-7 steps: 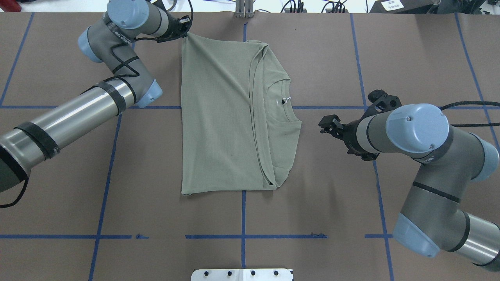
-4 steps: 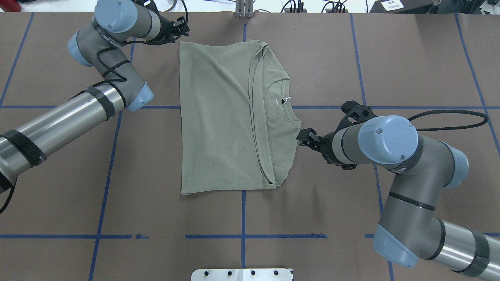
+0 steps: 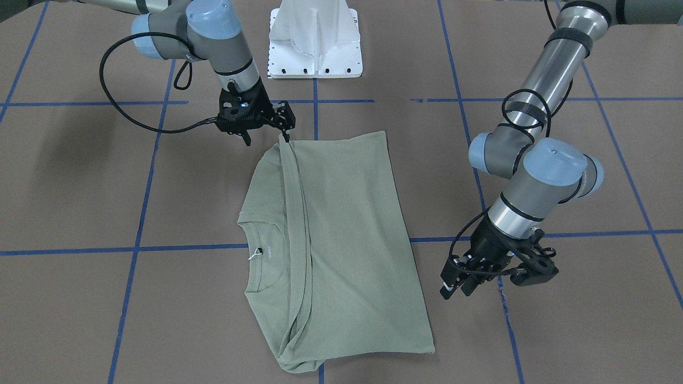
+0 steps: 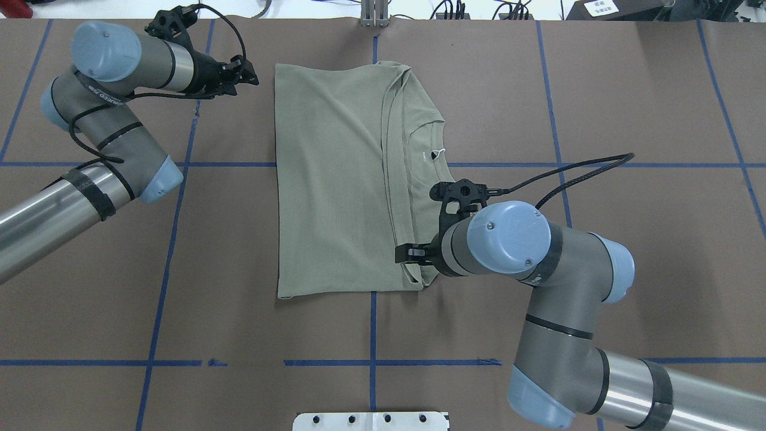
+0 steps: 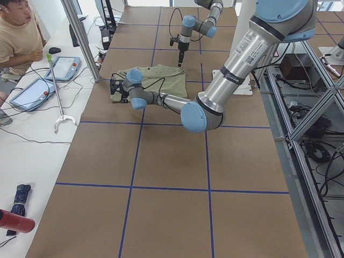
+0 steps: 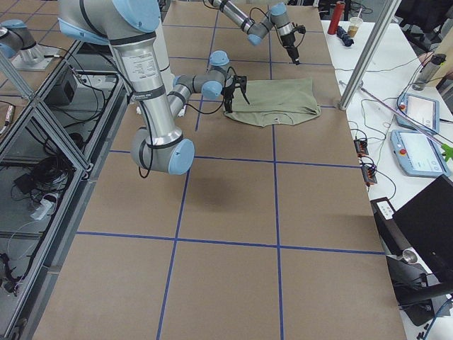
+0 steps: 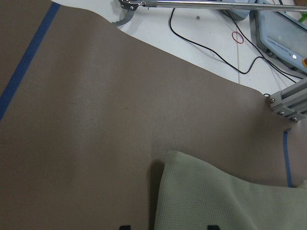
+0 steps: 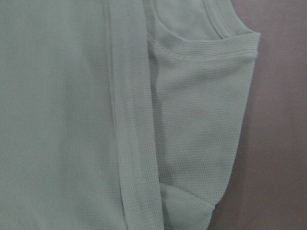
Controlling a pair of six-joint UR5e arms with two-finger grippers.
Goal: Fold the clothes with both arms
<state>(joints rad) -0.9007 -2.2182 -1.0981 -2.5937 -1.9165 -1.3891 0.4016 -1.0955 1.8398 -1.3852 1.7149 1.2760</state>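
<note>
The shirt point(image 4: 335, 179) lies folded on the bench point(image 4: 628, 90). The left fingers point(image 4: 242, 75) at its ten o'clock and the right fingers point(image 4: 408, 253) at five both gape empty.

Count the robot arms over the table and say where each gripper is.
2. The left gripper hangs beside the shirt's far left corner, jaws open, clear of the cloth. The right gripper is over the shirt's near right corner.
</note>
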